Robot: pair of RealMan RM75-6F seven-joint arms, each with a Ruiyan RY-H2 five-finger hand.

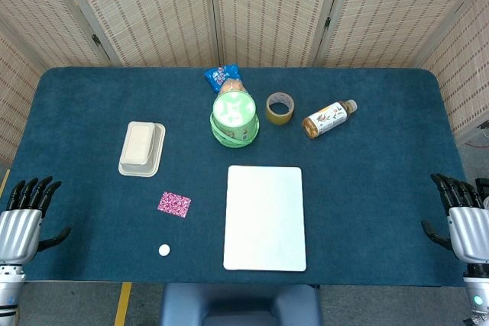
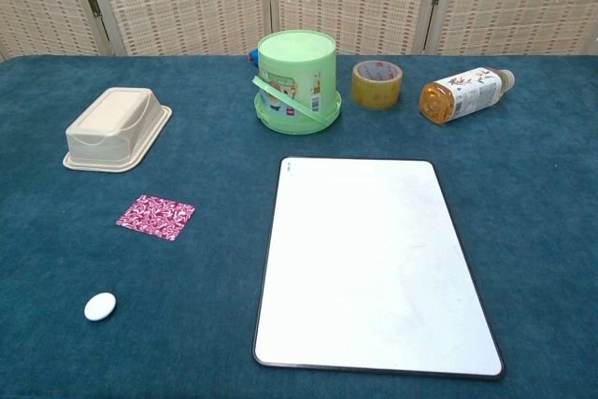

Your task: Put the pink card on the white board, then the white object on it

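Note:
A pink patterned card lies flat on the blue table, left of the white board. Nearer the front edge sits a small white oval object. The board is bare. My left hand hangs at the table's front left corner with its fingers apart, holding nothing. At the front right edge my right hand is likewise open and empty. Both hands are far from the card, and neither shows in the chest view.
Behind the card stands a beige lidded box. At the back are a green bucket, a blue snack packet, a tape roll and a lying bottle.

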